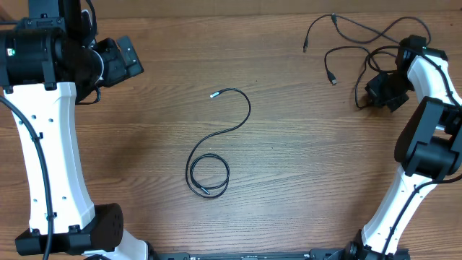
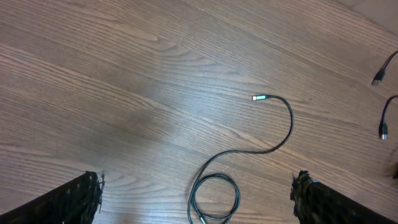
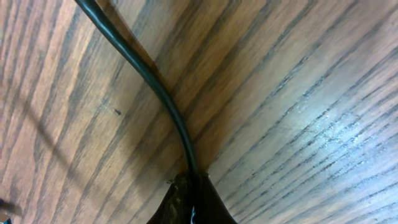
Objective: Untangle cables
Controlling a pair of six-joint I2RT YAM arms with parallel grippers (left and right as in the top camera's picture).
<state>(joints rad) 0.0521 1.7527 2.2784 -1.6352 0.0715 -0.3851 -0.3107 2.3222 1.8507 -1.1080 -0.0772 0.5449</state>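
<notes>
One black cable (image 1: 248, 108) lies by itself mid-table, silver tip up and its lower end coiled in a loop. In the left wrist view this cable (image 2: 290, 124) runs from its silver plug (image 2: 259, 98) down to the loop. Other cables (image 1: 361, 32) sprawl loosely tangled at the far right. My right gripper (image 1: 372, 92) sits at that tangle's lower edge. In its wrist view the right gripper (image 3: 191, 202) is shut on a black cable (image 3: 149, 81) that leads away across the wood. My left gripper (image 1: 137, 58) hangs open at the far left, holding nothing, its fingers (image 2: 74, 199) wide apart.
Two loose plug ends (image 2: 378, 78) of the tangled cables show at the right edge of the left wrist view. The white arm links (image 1: 50, 159) stand along both sides of the wooden table (image 1: 144, 144).
</notes>
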